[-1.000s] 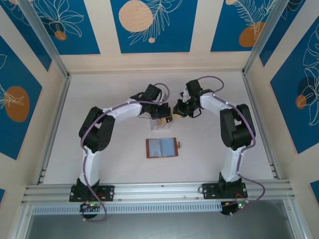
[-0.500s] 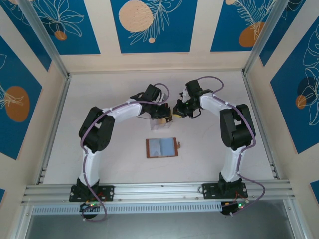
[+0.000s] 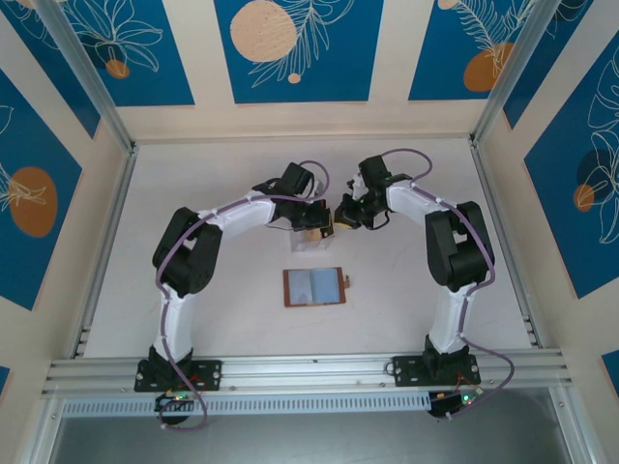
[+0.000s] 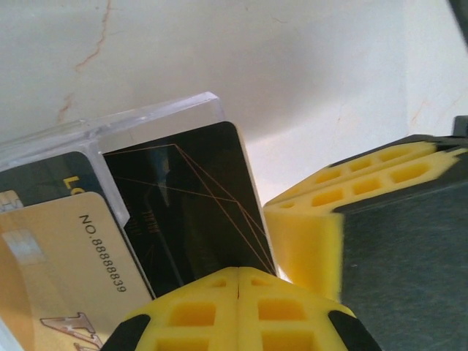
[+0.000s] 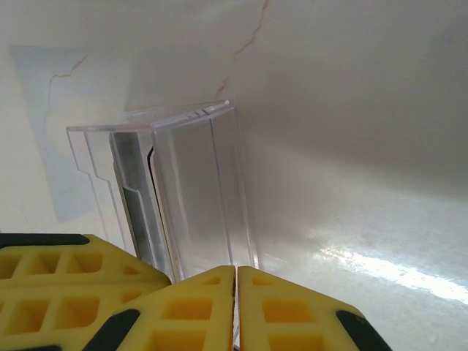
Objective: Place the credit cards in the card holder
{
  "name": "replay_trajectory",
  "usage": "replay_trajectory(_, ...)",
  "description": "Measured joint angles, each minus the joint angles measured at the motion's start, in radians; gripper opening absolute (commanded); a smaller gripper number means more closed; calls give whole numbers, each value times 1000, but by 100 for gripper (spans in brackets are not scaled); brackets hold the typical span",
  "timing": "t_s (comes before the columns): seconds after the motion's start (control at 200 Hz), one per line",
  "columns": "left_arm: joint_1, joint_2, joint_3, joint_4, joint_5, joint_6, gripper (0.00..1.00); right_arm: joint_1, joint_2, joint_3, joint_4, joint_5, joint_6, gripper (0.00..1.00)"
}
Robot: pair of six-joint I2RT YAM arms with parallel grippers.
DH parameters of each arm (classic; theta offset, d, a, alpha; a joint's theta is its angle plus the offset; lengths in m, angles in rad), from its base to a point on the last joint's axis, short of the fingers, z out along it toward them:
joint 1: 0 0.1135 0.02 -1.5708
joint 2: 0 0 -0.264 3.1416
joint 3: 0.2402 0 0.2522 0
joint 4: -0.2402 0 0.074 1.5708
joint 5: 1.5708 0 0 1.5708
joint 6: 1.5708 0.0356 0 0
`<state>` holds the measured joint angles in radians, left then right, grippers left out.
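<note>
Cards (image 4: 168,219), a black card (image 4: 197,190) with copper lines and a gold card (image 4: 58,256) bearing a number, stand in the clear box (image 4: 146,117) just beyond the open brown card holder (image 3: 314,287), grey-blue inside, on the pale table (image 3: 406,309) between blue leaf-print walls (image 3: 290,48). Left gripper (image 4: 239,272) is closed and right gripper (image 5: 236,270) slightly open at the box; I cannot tell whether either has hold of anything.

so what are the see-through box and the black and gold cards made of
Clear box: hard transparent plastic by the look, glossy, with crisp moulded edges you can see through. Black card: probably plastic, smooth, slightly shiny, thin line print. Gold card: likely plastic too, satin gold face, printed number.
</note>
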<state>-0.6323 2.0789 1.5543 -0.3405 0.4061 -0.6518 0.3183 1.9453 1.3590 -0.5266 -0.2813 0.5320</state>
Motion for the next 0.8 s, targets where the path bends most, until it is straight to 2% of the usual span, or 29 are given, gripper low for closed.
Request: replay_trajectory(0.8, -10, -41, -3, -19, -19, 7, 0, 3, 9, 0, 0, -8, 0, 13)
